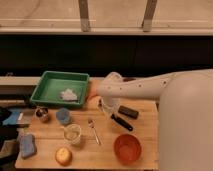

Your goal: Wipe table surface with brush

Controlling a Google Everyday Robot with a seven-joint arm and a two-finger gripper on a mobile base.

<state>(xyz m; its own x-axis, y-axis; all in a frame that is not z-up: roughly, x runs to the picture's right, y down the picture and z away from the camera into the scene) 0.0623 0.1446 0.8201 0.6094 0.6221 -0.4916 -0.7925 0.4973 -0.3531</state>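
Hovering low over the middle of the bench (pixel 107 150), the tool (pixel 107 113) hangs from the white arm that reaches in from the right. It is closed on the upper-left end of the brush (pixel 123 123), which slants down to the right with its far end on the planks.

- Black block (pixel 128 112) just beside the brush, on its upper right.
- Fork (pixel 93 131) near the tool, lower left.
- Orange bowl (pixel 127 148) near the front edge, below the brush.
- Clear cup (pixel 73 134) and blue cup (pixel 63 115) left of the fork.
- Small dark cup (pixel 42 114), blue sponge (pixel 28 145) and round yellow item (pixel 63 156) further left.
- Green tray (pixel 39 92) at the back left, with something white and crumpled in it.
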